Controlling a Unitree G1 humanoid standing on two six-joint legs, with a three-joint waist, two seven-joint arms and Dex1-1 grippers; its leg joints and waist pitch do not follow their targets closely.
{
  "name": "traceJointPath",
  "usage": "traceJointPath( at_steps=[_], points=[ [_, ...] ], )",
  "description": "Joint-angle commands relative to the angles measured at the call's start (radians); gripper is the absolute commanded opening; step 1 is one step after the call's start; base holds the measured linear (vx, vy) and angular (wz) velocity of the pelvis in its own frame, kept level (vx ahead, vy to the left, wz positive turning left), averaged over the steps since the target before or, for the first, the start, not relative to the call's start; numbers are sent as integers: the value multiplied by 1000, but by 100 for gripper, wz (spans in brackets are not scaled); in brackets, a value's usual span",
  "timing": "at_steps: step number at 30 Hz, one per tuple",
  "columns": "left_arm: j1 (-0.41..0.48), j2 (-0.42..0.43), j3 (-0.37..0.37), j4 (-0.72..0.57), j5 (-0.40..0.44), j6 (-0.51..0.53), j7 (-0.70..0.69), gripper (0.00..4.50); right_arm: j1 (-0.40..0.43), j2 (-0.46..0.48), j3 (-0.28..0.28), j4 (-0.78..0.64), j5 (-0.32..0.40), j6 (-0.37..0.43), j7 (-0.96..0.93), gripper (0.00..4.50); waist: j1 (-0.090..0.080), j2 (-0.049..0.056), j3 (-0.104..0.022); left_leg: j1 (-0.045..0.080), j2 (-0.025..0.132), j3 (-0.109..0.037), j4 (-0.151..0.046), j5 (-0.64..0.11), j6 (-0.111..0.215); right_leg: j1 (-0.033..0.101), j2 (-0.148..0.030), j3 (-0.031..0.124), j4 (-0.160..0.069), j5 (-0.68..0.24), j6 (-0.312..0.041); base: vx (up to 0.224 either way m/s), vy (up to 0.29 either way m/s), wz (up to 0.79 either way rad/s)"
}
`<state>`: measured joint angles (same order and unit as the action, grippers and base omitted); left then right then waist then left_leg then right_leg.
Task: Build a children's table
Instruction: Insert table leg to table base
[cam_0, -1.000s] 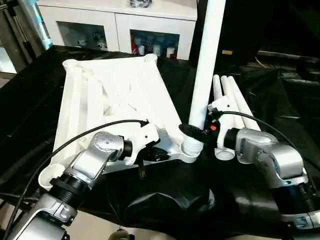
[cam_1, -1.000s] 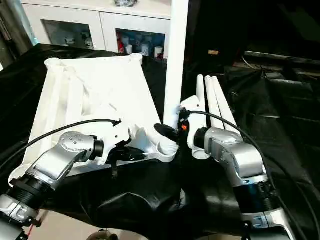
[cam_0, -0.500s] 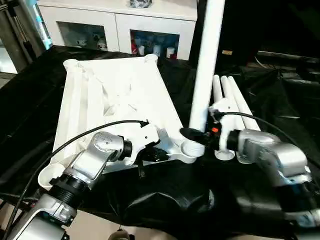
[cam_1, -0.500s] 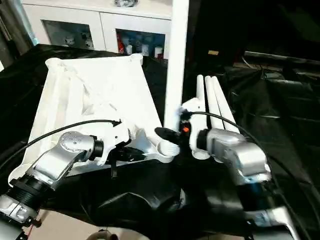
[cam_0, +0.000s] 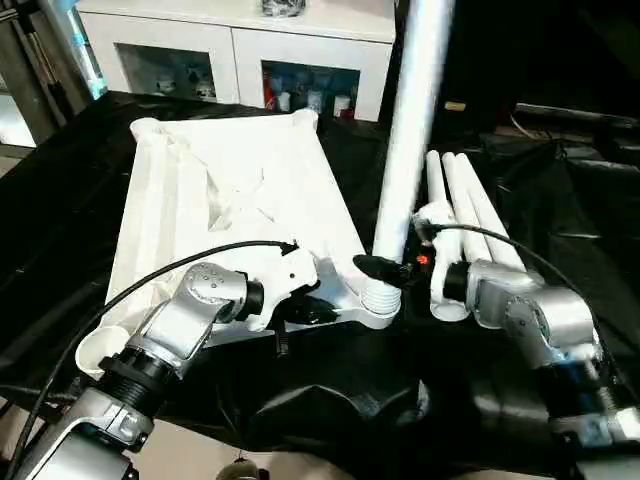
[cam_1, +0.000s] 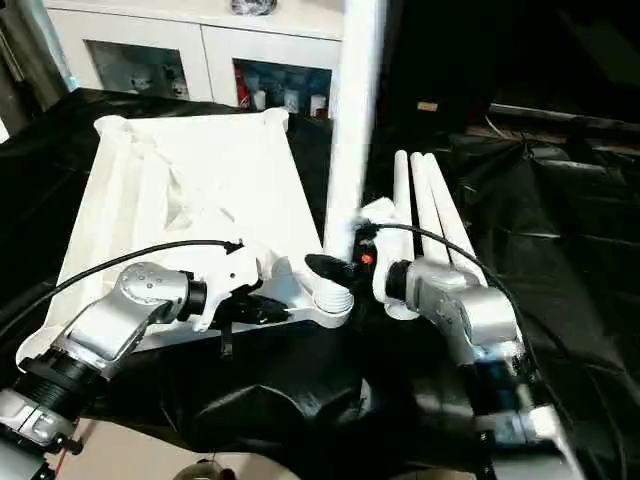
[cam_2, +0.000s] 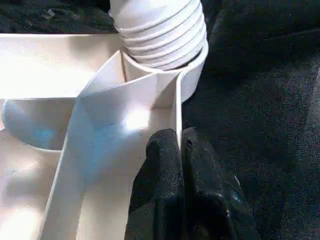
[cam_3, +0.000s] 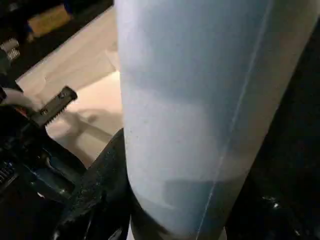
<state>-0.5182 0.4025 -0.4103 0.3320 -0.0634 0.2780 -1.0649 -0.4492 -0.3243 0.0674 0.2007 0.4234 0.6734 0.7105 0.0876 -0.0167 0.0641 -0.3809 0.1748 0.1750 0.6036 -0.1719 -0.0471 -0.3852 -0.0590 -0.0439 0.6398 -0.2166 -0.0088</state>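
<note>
Tabletop (cam_0: 235, 200) lies upside down on the black sheet (cam_0: 330, 390), ribbed underside up, its long axis running from the robot toward the far cabinet. Closest to the robot, the left gripper (cam_2: 181, 150) has its two black fingers pinched together on the thin rim wall of the tabletop, right beside the near corner socket (cam_0: 380, 305). That socket sits at the near right corner, and a white tube leg (cam_0: 410, 130) stands in it, threaded end down, long axis pretty much vertical with a slight lean, top running out of the picture. In the left wrist view the leg's threads sit partly above the socket rim, so it isn't all the way in.

The right gripper (cam_0: 385, 270) is clamped around the lower part of that leg just above the socket, one black finger (cam_3: 102, 185) pressed against the tube.

Just right of it, three spare legs (cam_0: 465, 205) lie side by side on the sheet, touching, pointing away from the robot.

Black sheet is crinkly and covers the whole work surface. At the back there's a white glass-door cabinet (cam_0: 240, 45) with small items on its shelves.
</note>
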Motion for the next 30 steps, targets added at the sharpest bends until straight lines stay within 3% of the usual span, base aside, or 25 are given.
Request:
traceJointPath(
  at_steps=[1, 2, 4, 8, 12, 17, 24, 27, 30],
  points=[
    [16, 4, -22, 0, 12, 8, -28, 0, 42, -4, -15, 31, -16, -12, -21, 190, -4, 6, -72, 23, 55, -16, -71, -184, -26, 41, -84, 48, -80, -96, -225, 0, 0, 0],
    [16, 6, -21, 2, 14, 6, -28, 0, 60, 1, -16, 39, -25, -34, -31, 190, -1, 22, -73, 24, 55, -18, -70, -193, -30, 40, -86, 49, -79, -99, -226, 0, 0, 0],
    [14, 8, -19, 6, 18, 0, -27, 0, 96, 21, -28, 59, -34, -74, -59, 189, -5, 14, -71, 25, 54, -18, -75, -223, -34, 39, -84, 48, -85, -116, -222, 0, 0, 0],
    [4, 6, -16, 22, 26, -10, -18, 0, 156, 60, -49, 49, -43, -152, -84, 189, -9, 25, -66, 29, 52, -21, -79, -291, -45, 36, -86, 49, -97, -231, -200, 0, 0, 0],
    [-3, 2, -15, 34, 31, -16, -12, 0, 209, 88, -62, 31, -31, -210, -88, 189, -10, 27, -66, 38, 55, -24, -85, -335, -48, 31, -87, 50, -109, -316, -176, 0, 0, 0],
    [-8, -2, -12, 45, 38, -22, -9, 0, 240, 97, -58, 11, -47, -272, -89, 189, -11, 32, -69, 35, 56, -24, -88, -318, -44, 34, -85, 49, -103, -241, -192, 0, 0, 0],
    [-15, -6, -12, 68, 47, -35, -5, 0, 270, 77, -12, -29, -97, -342, -73, 189, -13, 31, -64, 38, 56, -27, -92, -370, -46, 29, -86, 51, -116, -349, -163, 0, 0, 0],
    [-16, -7, -12, 72, 49, -37, -4, 0, 267, 69, -1, -27, -106, -351, -64, 189, -13, 32, -65, 37, 57, -28, -94, -372, -48, 29, -86, 51, -114, -334, -164, 0, 0, 0],
    [-20, -9, -10, 78, 50, -41, -4, 0, 256, 32, 44, -17, -147, -359, -37, 189, -13, 33, -64, 37, 56, -27, -94, -366, -43, 29, -85, 51, -114, -314, -170, 0, 0, 0]
  ],
)
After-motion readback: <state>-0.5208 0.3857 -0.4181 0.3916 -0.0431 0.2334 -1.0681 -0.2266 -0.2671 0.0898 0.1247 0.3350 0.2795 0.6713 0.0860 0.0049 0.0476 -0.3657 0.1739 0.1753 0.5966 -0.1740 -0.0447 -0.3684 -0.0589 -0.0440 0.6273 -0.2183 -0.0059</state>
